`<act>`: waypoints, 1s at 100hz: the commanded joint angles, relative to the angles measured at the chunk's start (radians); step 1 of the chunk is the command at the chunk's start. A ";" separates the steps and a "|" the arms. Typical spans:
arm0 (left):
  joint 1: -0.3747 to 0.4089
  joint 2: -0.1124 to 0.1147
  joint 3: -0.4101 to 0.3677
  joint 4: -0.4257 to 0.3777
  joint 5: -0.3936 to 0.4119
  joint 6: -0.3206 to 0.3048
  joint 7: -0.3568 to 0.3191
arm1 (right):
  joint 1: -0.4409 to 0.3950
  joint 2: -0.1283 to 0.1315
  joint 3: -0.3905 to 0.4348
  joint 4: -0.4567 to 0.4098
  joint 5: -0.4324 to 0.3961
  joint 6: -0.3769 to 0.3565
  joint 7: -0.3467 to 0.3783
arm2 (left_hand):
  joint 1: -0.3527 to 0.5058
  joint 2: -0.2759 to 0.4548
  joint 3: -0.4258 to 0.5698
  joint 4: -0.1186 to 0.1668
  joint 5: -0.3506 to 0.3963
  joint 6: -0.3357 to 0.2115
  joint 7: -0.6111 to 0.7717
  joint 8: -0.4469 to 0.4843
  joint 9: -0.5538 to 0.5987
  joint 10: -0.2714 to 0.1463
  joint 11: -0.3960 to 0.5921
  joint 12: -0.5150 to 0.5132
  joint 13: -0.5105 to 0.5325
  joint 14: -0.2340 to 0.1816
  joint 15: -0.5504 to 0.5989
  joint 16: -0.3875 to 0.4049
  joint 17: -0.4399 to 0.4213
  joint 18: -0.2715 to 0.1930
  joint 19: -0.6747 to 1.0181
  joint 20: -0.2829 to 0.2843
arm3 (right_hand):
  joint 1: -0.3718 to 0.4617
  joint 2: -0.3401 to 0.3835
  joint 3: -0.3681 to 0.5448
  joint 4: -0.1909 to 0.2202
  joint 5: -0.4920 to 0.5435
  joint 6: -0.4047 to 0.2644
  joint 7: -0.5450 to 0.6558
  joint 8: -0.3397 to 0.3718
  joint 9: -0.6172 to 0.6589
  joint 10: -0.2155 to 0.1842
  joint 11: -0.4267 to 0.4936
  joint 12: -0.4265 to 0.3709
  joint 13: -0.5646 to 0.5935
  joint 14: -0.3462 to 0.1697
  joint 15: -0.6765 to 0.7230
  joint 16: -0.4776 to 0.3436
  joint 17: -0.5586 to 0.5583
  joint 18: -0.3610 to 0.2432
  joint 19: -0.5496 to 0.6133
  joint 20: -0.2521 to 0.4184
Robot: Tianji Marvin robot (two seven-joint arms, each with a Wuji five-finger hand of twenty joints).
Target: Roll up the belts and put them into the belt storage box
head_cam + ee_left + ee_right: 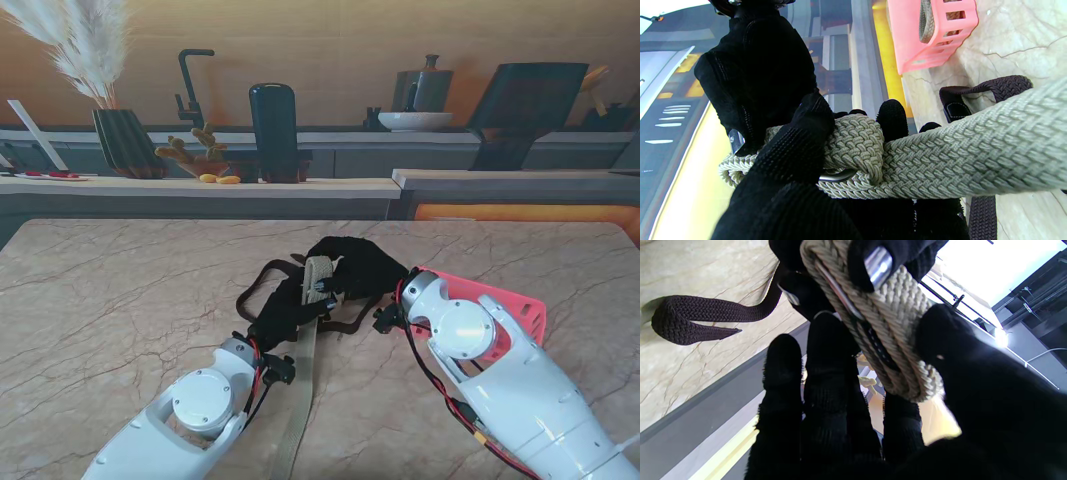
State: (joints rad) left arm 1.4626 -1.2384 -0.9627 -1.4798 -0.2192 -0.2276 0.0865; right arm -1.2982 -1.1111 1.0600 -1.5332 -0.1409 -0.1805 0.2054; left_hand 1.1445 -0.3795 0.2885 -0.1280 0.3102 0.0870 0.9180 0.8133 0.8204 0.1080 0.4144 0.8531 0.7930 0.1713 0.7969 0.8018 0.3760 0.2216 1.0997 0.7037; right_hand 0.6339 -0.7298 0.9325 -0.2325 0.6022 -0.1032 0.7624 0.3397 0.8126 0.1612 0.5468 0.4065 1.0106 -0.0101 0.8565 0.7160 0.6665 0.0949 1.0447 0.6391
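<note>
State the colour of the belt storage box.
Pink box, clearest in the left wrist view.

A kitchen: tap (192,85), kettle (428,88) and bowl (414,121) on the counter (200,185)

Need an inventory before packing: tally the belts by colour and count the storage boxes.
Beige braided belts: 2, one being rolled, one rolled in the box
Dark brown braided belts: 1
Pink storage boxes: 1
Total: 4
</note>
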 commanded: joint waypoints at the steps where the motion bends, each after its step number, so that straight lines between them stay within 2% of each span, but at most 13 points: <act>1: 0.006 -0.003 -0.002 -0.012 -0.005 -0.001 -0.002 | 0.000 -0.004 -0.009 -0.007 -0.005 0.010 0.019 | 0.145 0.124 0.088 0.033 0.036 -0.113 0.033 0.004 0.045 -0.036 0.022 0.008 0.070 -0.051 0.053 0.008 0.002 -0.007 0.035 0.023 | 0.128 0.036 0.043 -0.001 0.184 -0.200 0.259 -0.009 0.228 -0.097 0.063 0.027 0.102 -0.053 0.019 0.009 0.057 -0.046 0.053 0.008; 5: 0.006 -0.003 -0.002 -0.012 -0.008 -0.001 -0.003 | 0.001 -0.007 -0.010 -0.009 0.007 0.014 0.015 | 0.116 0.099 0.105 0.036 0.042 -0.112 0.004 -0.020 0.058 -0.034 -0.016 0.016 0.069 -0.050 0.039 0.001 0.003 -0.008 0.026 0.019 | 0.139 0.025 0.072 0.000 0.260 -0.222 0.292 -0.025 0.306 -0.103 0.053 0.031 0.152 -0.051 0.041 0.018 0.083 -0.042 0.069 0.008; 9: 0.006 -0.003 -0.003 -0.012 -0.011 -0.001 -0.004 | 0.000 -0.010 -0.009 -0.013 0.012 0.016 0.006 | 0.050 0.065 0.145 0.035 0.041 -0.107 -0.026 -0.052 0.067 -0.030 -0.063 0.028 0.059 -0.047 0.022 -0.006 -0.003 -0.003 0.007 0.010 | 0.140 0.007 0.087 -0.001 0.290 -0.228 0.304 -0.042 0.338 -0.105 0.040 0.032 0.177 -0.049 0.043 0.020 0.098 -0.041 0.078 0.008; 14: 0.006 -0.004 -0.003 -0.011 -0.014 -0.001 -0.005 | -0.002 -0.014 -0.005 -0.022 0.005 0.012 -0.014 | -0.048 0.026 0.201 0.042 0.041 -0.102 -0.042 -0.071 0.064 -0.028 -0.077 0.029 0.049 -0.041 0.007 -0.014 -0.011 0.002 -0.006 0.006 | 0.140 -0.006 0.095 -0.002 0.308 -0.227 0.309 -0.053 0.356 -0.107 0.032 0.031 0.194 -0.048 0.041 0.021 0.110 -0.040 0.084 0.008; 24: 0.001 -0.003 -0.002 -0.003 -0.012 -0.003 -0.009 | -0.014 -0.024 0.012 -0.057 -0.037 0.002 -0.089 | -0.243 -0.009 0.313 0.056 0.037 -0.084 -0.119 -0.092 -0.044 -0.027 0.033 -0.100 0.002 -0.025 -0.051 -0.043 -0.050 0.007 -0.050 -0.007 | 0.140 -0.020 0.106 -0.003 0.326 -0.229 0.319 -0.065 0.372 -0.109 0.024 0.032 0.209 -0.044 0.037 0.024 0.119 -0.040 0.088 0.009; 33: -0.004 -0.002 0.000 0.005 0.004 -0.012 -0.009 | -0.027 -0.033 0.031 -0.098 -0.075 -0.001 -0.150 | -0.307 -0.003 0.322 0.070 0.035 -0.077 -0.148 -0.096 -0.084 -0.033 0.065 -0.167 -0.023 -0.022 -0.094 -0.067 -0.070 0.013 -0.085 -0.025 | 0.140 -0.024 0.112 -0.003 0.328 -0.226 0.323 -0.067 0.375 -0.108 0.023 0.033 0.212 -0.043 0.036 0.025 0.122 -0.038 0.090 0.010; 46: -0.002 0.000 -0.003 0.002 -0.007 -0.009 -0.019 | -0.037 -0.038 0.056 -0.152 -0.121 -0.008 -0.199 | -0.286 0.006 0.304 0.058 0.045 -0.083 -0.154 -0.098 -0.066 -0.029 0.069 -0.177 -0.016 -0.017 -0.098 -0.074 -0.076 0.016 -0.094 -0.031 | 0.137 -0.023 0.118 -0.004 0.327 -0.231 0.327 -0.069 0.374 -0.111 0.024 0.036 0.211 -0.044 0.035 0.027 0.122 -0.040 0.090 0.010; 58: -0.001 0.000 -0.004 0.000 -0.014 -0.007 -0.023 | -0.036 -0.038 0.075 -0.187 -0.165 -0.016 -0.220 | -0.285 0.010 0.293 0.060 0.055 -0.084 -0.168 -0.107 -0.064 -0.029 0.066 -0.178 -0.019 -0.014 -0.100 -0.076 -0.081 0.020 -0.097 -0.033 | 0.135 -0.022 0.123 -0.006 0.324 -0.233 0.331 -0.069 0.373 -0.113 0.026 0.038 0.211 -0.047 0.035 0.029 0.121 -0.042 0.089 0.010; 61: 0.000 0.000 -0.004 -0.001 -0.014 -0.007 -0.023 | -0.035 -0.037 0.080 -0.194 -0.175 -0.018 -0.221 | -0.268 0.016 0.277 0.052 0.065 -0.089 -0.170 -0.111 -0.055 -0.028 0.064 -0.175 -0.016 -0.013 -0.099 -0.078 -0.079 0.019 -0.097 -0.033 | 0.134 -0.022 0.124 -0.006 0.324 -0.235 0.333 -0.068 0.373 -0.114 0.026 0.038 0.211 -0.049 0.035 0.030 0.121 -0.043 0.089 0.010; 69: 0.001 -0.001 -0.006 -0.004 -0.019 -0.003 -0.021 | -0.031 -0.035 0.092 -0.208 -0.203 -0.027 -0.227 | -0.167 0.058 0.178 0.044 0.080 -0.106 -0.144 -0.124 -0.010 -0.027 0.041 -0.142 0.000 -0.011 -0.093 -0.086 -0.074 0.015 -0.090 -0.035 | 0.132 -0.021 0.125 -0.007 0.320 -0.236 0.335 -0.067 0.371 -0.116 0.026 0.038 0.210 -0.048 0.034 0.030 0.121 -0.044 0.088 0.010; 72: 0.003 -0.001 -0.007 -0.006 -0.025 0.001 -0.021 | -0.028 -0.034 0.097 -0.212 -0.218 -0.032 -0.228 | -0.104 0.085 0.113 0.039 0.087 -0.113 -0.127 -0.133 0.010 -0.027 0.032 -0.133 0.010 -0.016 -0.091 -0.092 -0.071 0.015 -0.085 -0.037 | 0.132 -0.019 0.125 -0.007 0.319 -0.236 0.336 -0.067 0.370 -0.116 0.026 0.038 0.209 -0.049 0.034 0.031 0.120 -0.044 0.088 0.010; 78: 0.006 -0.002 -0.009 -0.012 -0.040 0.011 -0.023 | -0.022 -0.032 0.104 -0.215 -0.253 -0.043 -0.240 | -0.003 0.139 -0.021 0.049 0.101 -0.118 -0.111 -0.141 0.029 -0.025 0.034 -0.131 0.018 -0.008 -0.089 -0.100 -0.070 0.017 -0.080 -0.041 | 0.131 -0.017 0.126 -0.008 0.315 -0.241 0.337 -0.067 0.369 -0.118 0.027 0.038 0.207 -0.052 0.033 0.031 0.119 -0.049 0.086 0.010; 100: 0.006 -0.002 -0.009 -0.012 -0.057 0.017 -0.035 | 0.015 -0.031 0.110 -0.188 -0.408 -0.107 -0.315 | 0.004 0.156 -0.042 0.048 0.112 -0.114 -0.120 -0.154 0.034 -0.020 0.036 -0.138 0.016 0.007 -0.086 -0.100 -0.075 0.019 -0.078 -0.041 | 0.117 -0.010 0.128 -0.011 0.303 -0.258 0.344 -0.066 0.363 -0.131 0.032 0.036 0.206 -0.067 0.030 0.030 0.121 -0.063 0.082 0.008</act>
State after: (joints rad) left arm 1.4603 -1.2371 -0.9740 -1.4881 -0.2783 -0.2125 0.0599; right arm -1.3050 -1.1401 1.1703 -1.7237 -0.5553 -0.2743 -0.0997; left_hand 1.1089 -0.2608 0.2779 -0.1016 0.4030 0.0111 0.7770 0.6755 0.8324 0.1034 0.4508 0.7090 0.7791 0.1702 0.6984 0.7122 0.2951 0.2367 1.0080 0.6674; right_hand 0.6728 -0.8565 0.9056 -0.2631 0.7846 -0.1188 0.7718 0.2202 1.1369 0.0579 0.5567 0.4328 1.1927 -0.0340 0.8808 0.7304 0.7767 0.0798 1.0996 0.6391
